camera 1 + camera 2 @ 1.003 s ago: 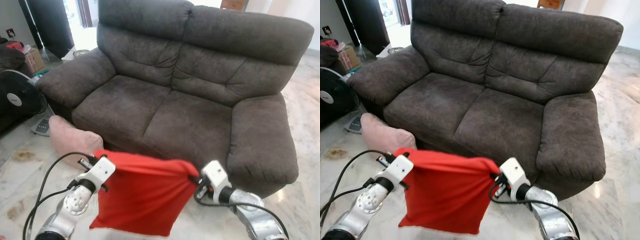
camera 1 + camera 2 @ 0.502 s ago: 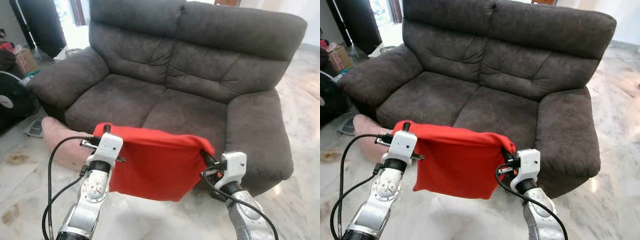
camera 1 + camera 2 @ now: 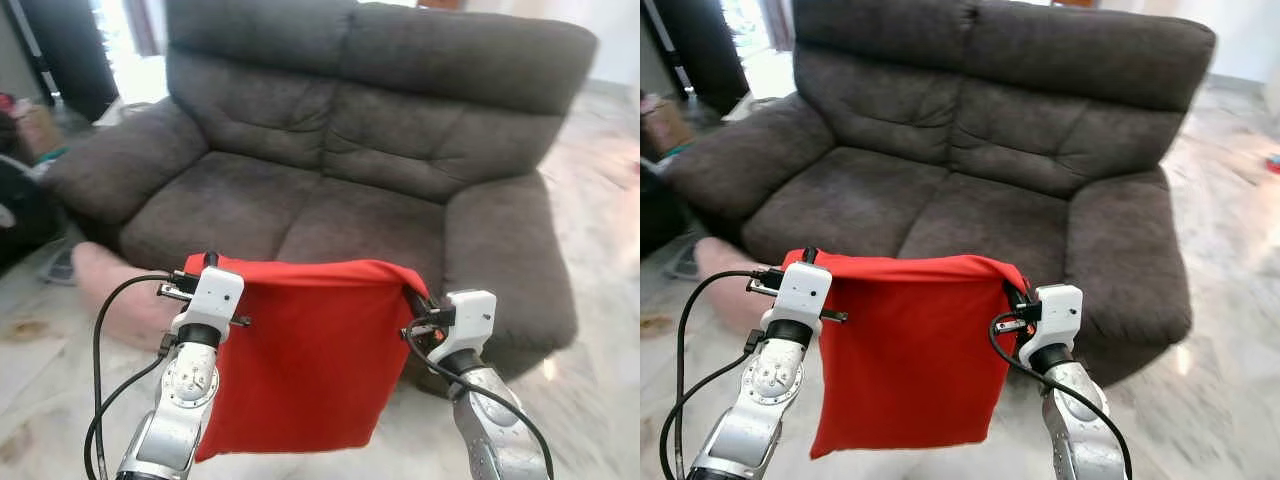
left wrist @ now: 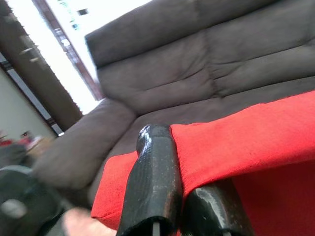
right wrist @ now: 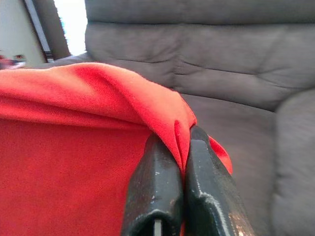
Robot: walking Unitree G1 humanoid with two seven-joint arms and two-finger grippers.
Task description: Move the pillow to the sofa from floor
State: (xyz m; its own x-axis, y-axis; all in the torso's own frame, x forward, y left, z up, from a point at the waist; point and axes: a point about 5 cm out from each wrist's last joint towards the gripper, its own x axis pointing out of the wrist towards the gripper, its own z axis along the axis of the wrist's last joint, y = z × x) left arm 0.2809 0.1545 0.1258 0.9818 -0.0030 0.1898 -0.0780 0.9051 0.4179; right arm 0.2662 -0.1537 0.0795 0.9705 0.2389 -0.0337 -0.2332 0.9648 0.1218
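Observation:
A flat red pillow hangs by its top edge between my two grippers, in front of the dark grey two-seat sofa. My left gripper is shut on the pillow's upper left corner, and the left wrist view shows the red fabric pinched by its fingers. My right gripper is shut on the upper right corner, with the cloth bunched between its fingers. The pillow's top edge is about level with the sofa's seat front, and its lower edge dangles near the floor.
A pale pink pillow lies on the marble floor by the sofa's left front corner. A dark fan and blurred clutter stand at the far left. The sofa's two seat cushions are bare.
Both arms have lifted the red pillow higher and nearer the sofa's front. It now hangs straighter and longer. The camera has turned a little to the right and the picture is slightly blurred.

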